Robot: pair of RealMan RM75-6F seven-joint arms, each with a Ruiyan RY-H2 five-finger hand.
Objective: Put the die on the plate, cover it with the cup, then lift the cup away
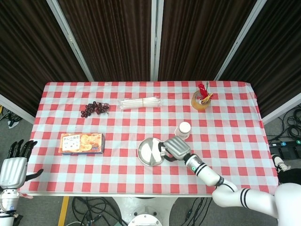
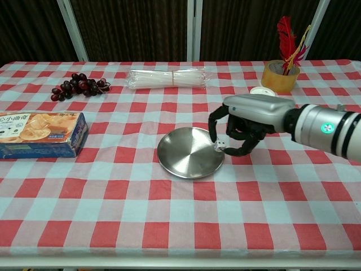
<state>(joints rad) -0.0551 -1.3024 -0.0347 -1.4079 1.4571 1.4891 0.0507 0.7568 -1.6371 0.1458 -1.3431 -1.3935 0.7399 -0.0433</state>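
Observation:
My right hand [image 2: 242, 121] [image 1: 172, 148] hovers over the right edge of the round steel plate [image 2: 186, 153] [image 1: 148, 151]. It pinches a small white die [image 2: 219, 146] between thumb and fingertips, just above the plate's rim. The white paper cup [image 1: 184, 130] stands upside down behind the hand; in the chest view only the cup's top [image 2: 260, 91] shows past the wrist. My left hand [image 1: 13, 167] hangs off the table's left front corner, holding nothing, fingers spread.
A snack box [image 2: 39, 133] lies at the left. Dark grapes [image 2: 79, 86] and a pack of clear straws [image 2: 167, 78] sit further back. A tape roll with red feathers [image 2: 282, 73] stands at the back right.

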